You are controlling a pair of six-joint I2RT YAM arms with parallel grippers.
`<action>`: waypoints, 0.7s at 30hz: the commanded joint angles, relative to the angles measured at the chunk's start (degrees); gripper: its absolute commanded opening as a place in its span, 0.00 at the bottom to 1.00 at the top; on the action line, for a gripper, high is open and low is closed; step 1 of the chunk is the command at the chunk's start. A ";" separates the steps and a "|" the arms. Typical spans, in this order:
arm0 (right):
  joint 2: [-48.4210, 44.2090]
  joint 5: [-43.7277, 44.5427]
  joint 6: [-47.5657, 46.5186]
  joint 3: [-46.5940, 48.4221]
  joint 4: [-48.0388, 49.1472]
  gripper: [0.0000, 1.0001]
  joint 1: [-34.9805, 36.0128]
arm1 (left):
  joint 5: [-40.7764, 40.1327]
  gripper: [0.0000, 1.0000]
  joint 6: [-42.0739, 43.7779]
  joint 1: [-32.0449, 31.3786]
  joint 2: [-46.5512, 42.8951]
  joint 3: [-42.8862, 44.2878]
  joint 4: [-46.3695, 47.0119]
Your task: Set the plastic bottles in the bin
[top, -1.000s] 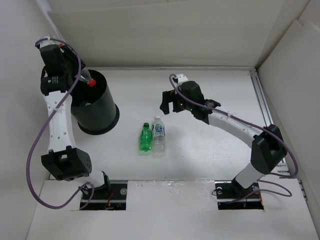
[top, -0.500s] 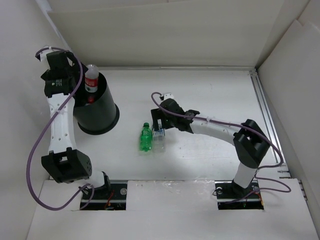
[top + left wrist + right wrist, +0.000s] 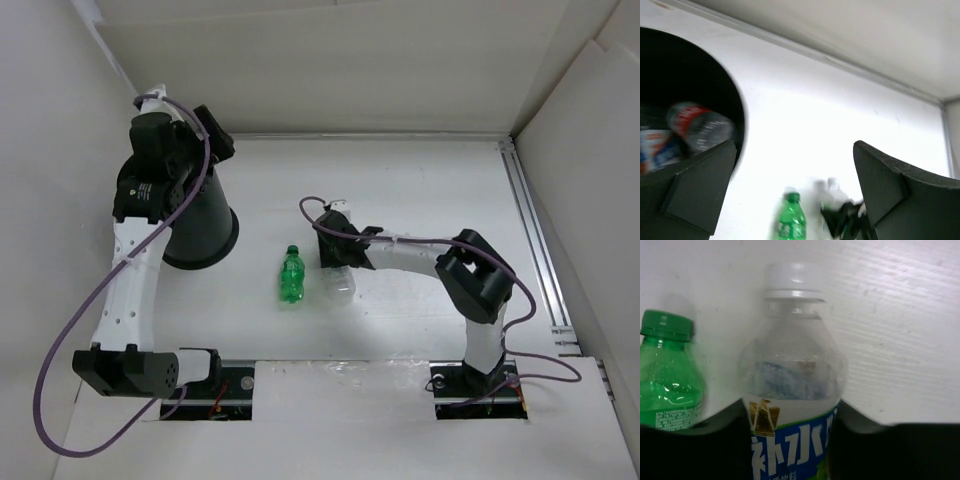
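Note:
The black bin [image 3: 205, 235] stands at the back left, and my left gripper [image 3: 212, 135] hovers open and empty over its far rim. In the left wrist view the bin [image 3: 690, 75] holds a red-labelled bottle [image 3: 697, 125] and a blue-red one [image 3: 655, 150]. The green bottle [image 3: 291, 275] lies on the table's middle. Beside it on the right lies a clear bottle [image 3: 343, 283] with a blue-white label, and my right gripper [image 3: 333, 252] is shut on it. The right wrist view shows that clear bottle [image 3: 792, 370] between the right gripper [image 3: 790, 440] fingers, with the green bottle [image 3: 667, 385] to its left.
White walls close in the table on the left, back and right. A metal rail [image 3: 530, 230] runs along the right side. The left arm's purple cable [image 3: 60, 330] loops out on the left.
My left gripper opened and the red-capped bottle dropped into the bin; that arm swung right. My right gripper came down onto the clear bottle and shut on it.

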 commanded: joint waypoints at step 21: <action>-46.40 -37.32 -3.93 -11.04 30.55 0.00 -15.25 | 50.08 1.00 -9.88 -19.25 -8.45 -31.16 44.86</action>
